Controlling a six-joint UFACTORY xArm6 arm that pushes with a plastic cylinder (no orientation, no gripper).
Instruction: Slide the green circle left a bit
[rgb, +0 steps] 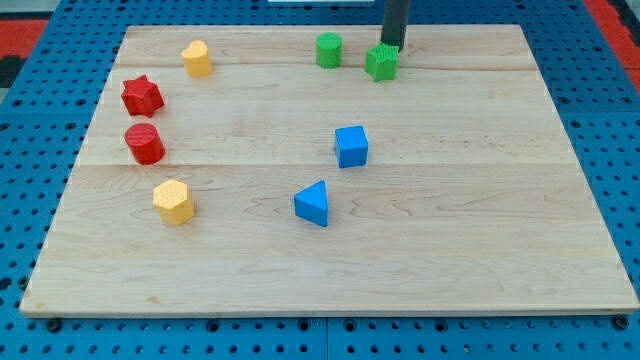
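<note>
Nearest the view's bottom: yellow hexagon block at lower left, blue triangle block toward the middle. Then, left to right: red star block and red cylinder block stacked along the left side, star above, cylinder just below it. Yellow rounded block near the top left of the wooden board. Green circle block at top centre, just beside the green star block to its right, a small gap between. Blue cube block mid-board, above and right of the triangle. No gripper fitted, only a dark rod; my tip against the top edge of the green star, right of the green circle, not touching it.
</note>
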